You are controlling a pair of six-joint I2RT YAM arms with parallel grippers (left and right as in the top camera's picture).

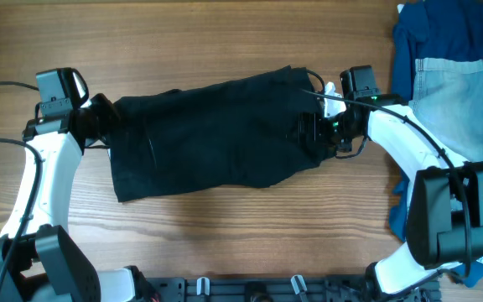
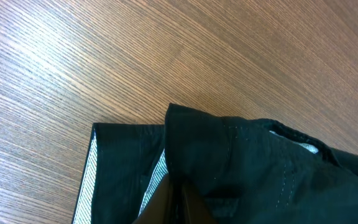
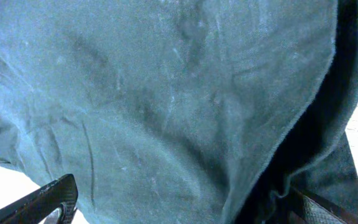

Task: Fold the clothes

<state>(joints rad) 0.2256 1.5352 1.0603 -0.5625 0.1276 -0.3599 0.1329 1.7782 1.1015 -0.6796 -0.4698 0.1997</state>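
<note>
A black garment (image 1: pixel 216 134) lies spread across the middle of the wooden table, partly folded, with a striped inner lining showing at its left end in the left wrist view (image 2: pixel 86 180). My left gripper (image 1: pixel 101 124) is at the garment's left edge; its fingers (image 2: pixel 179 208) are pressed together on a fold of the black cloth (image 2: pixel 260 168). My right gripper (image 1: pixel 315 130) is at the garment's right end. In the right wrist view its fingers (image 3: pixel 191 205) stand wide apart with the dark cloth (image 3: pixel 166 93) filling the space between and beyond them.
A pile of blue denim clothes (image 1: pixel 451 67) lies at the table's right edge, behind and beside my right arm. Bare wooden table (image 1: pixel 225 42) shows beyond and in front of the black garment.
</note>
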